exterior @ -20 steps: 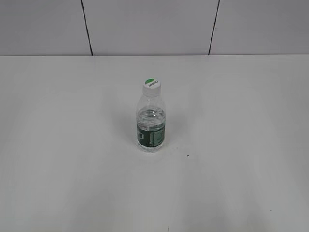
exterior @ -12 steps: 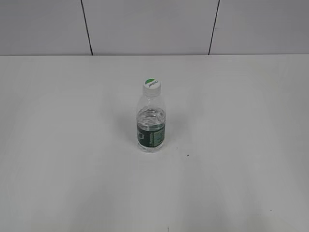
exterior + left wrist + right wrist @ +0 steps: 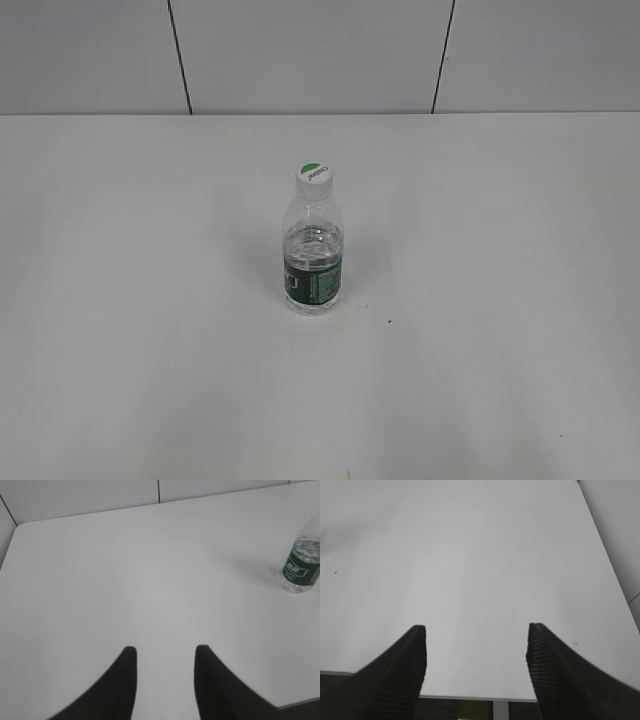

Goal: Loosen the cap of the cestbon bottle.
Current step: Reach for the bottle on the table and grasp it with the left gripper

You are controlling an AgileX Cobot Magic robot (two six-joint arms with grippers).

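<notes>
The cestbon bottle [image 3: 313, 265] stands upright in the middle of the white table, clear with a dark green label band. Its white cap [image 3: 314, 176] with a green patch sits on the neck. The bottle's lower part also shows at the right edge of the left wrist view [image 3: 301, 565]; its cap is cut off there. My left gripper [image 3: 165, 652] is open and empty over the table, well to the left of the bottle. My right gripper [image 3: 476, 630] is open and empty near the table's front edge. Neither gripper shows in the exterior view.
The white table [image 3: 500, 230] spreads around the bottle and ends at a grey panelled wall [image 3: 310, 55] at the back. A small dark speck [image 3: 389, 321] lies on the table right of the bottle. The table's front edge [image 3: 470, 697] shows under my right gripper.
</notes>
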